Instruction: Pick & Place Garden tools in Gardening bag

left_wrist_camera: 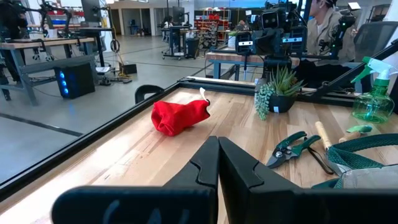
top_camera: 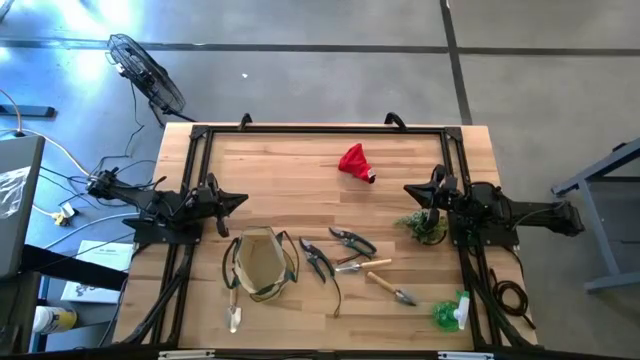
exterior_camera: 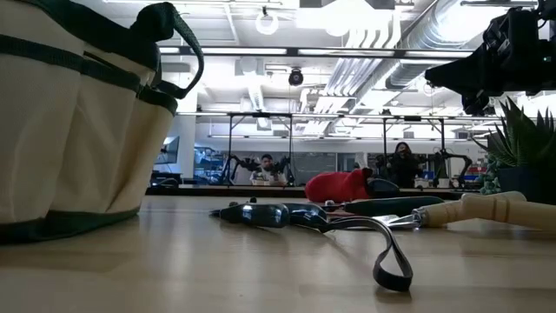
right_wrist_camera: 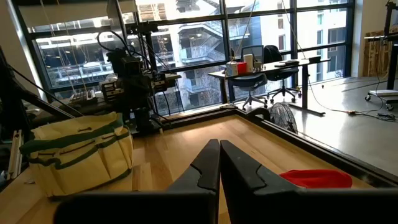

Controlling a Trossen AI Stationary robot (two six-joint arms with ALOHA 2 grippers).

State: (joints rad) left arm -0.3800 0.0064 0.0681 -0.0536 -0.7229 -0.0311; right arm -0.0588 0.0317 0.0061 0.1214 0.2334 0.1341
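Note:
The tan gardening bag (top_camera: 262, 262) with green trim stands upright near the table's near left; it also shows in the right wrist view (right_wrist_camera: 78, 155). Two pruners (top_camera: 318, 260) (top_camera: 352, 241) and two wooden-handled trowels (top_camera: 390, 288) (top_camera: 232, 305) lie on the table. The red cloth item (top_camera: 354, 162) lies toward the far side. The bright green item (top_camera: 450, 312) stands at the near right. My left gripper (top_camera: 240, 200) is shut and empty at the left. My right gripper (top_camera: 410, 189) is shut and empty at the right.
A small leafy plant in a pot (top_camera: 424, 226) stands just near of my right gripper. A black frame (top_camera: 320, 130) runs round the table's edges. Bare wood (top_camera: 290, 185) lies between the two grippers. People sit in the room beyond the table.

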